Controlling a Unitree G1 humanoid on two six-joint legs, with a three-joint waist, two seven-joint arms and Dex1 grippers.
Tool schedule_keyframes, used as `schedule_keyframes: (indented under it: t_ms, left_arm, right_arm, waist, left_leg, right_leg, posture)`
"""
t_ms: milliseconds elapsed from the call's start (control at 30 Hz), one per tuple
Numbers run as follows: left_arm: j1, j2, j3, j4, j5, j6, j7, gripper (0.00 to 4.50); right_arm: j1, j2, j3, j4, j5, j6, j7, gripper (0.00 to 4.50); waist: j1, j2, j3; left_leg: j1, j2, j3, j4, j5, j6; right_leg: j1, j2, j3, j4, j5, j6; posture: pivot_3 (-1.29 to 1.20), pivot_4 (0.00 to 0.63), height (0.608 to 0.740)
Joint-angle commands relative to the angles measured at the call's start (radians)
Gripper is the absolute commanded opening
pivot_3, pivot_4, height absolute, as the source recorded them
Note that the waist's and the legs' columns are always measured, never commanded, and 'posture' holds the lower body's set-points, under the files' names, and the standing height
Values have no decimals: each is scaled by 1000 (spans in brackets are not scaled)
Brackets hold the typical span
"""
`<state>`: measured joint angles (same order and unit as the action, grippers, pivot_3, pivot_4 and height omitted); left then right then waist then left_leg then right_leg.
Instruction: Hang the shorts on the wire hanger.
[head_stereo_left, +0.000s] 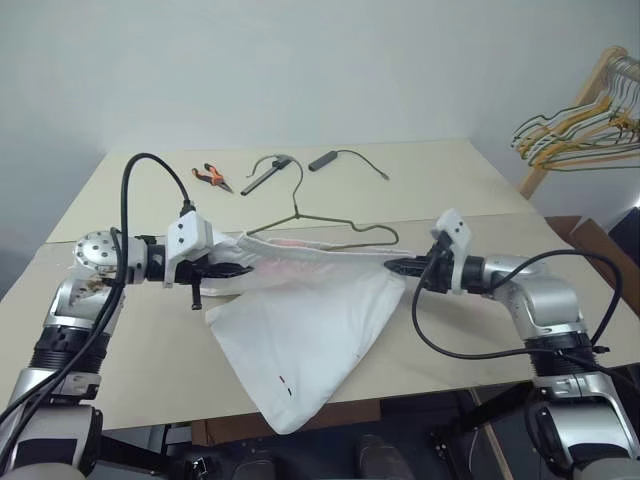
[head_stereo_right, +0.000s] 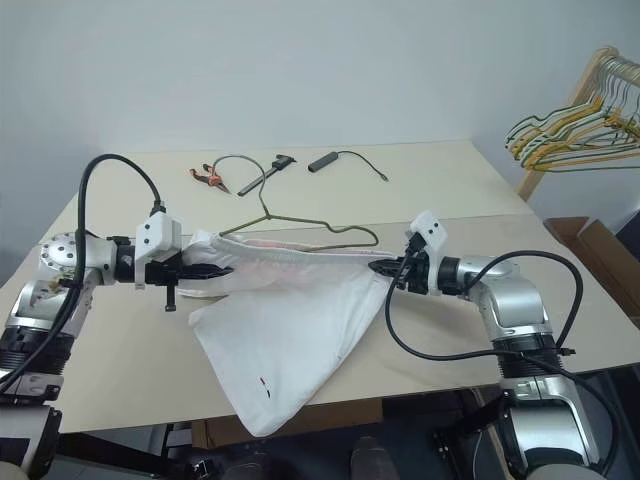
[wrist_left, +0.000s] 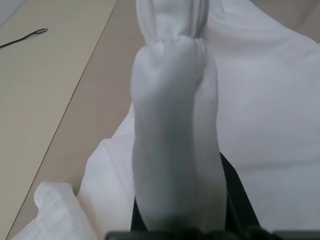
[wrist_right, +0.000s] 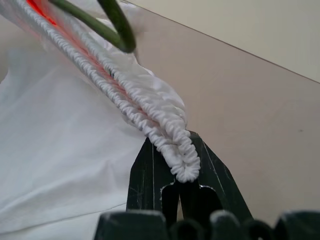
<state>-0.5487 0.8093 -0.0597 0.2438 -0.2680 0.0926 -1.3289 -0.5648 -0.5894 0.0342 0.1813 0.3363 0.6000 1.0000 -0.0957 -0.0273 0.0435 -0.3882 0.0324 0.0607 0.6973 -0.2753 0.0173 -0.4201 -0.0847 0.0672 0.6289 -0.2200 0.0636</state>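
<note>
- Two grippers hold your work above the wide beige desk (head_stereo_left: 440, 180), whose far part carries orange-handled pliers (head_stereo_left: 211, 176) and a dark cable (head_stereo_left: 352, 158).
- Largest of the soft things, the white thin-cloth shorts (head_stereo_left: 300, 335) hang stretched between your arms by the gathered waistband, with the legs drooping to the desk's near edge.
- Your left gripper (head_stereo_left: 243, 269) is pressed together on one bunched end of the waistband; your right gripper (head_stereo_left: 392, 265) pinches the other end, its jaws closed on the elastic in the right wrist view.
- Behind the waistband, the thin olive-grey wire hanger (head_stereo_left: 345, 228) stands raised above the desk with its hook pointing away from you; its right bend sits just beside the cloth near your right gripper.
- You look to be mid-step: shorts lifted and spread, not yet hung.
- Next, I judge you must bring the waistband opening over the hanger's shoulders, keeping the cloth taut so the wire slides inside without snagging.
</note>
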Motion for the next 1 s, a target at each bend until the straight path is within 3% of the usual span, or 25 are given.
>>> schedule_keyframes:
  t_ms: [33,533,1000]
  left_arm:
    - [-17,32,34,-1,1,-23,-11,0]
    - [16,30,59,-30,-68,-36,-70,0]
    - [-8,34,28,20,22,-40,6,0]
  right_arm:
    - [-18,-32,-23,5,-7,-19,1,21]
    - [-21,-38,-17,11,-10,-14,12,21]
    - [-5,-41,-25,-4,-4,-11,11,21]
  waist:
    - [0,0,0]
    - [0,0,0]
    - [0,0,0]
  left_leg:
    - [0,0,0,0,0,0]
    - [0,0,0,0,0,0]
    - [0,0,0,0,0,0]
  right_leg:
    - [0,0,0,0,0,0]
    - [0,0,0,0,0,0]
    - [0,0,0,0,0,0]
  posture:
    - [-21,0,740]
    - [-22,0,740]
    - [-28,0,740]
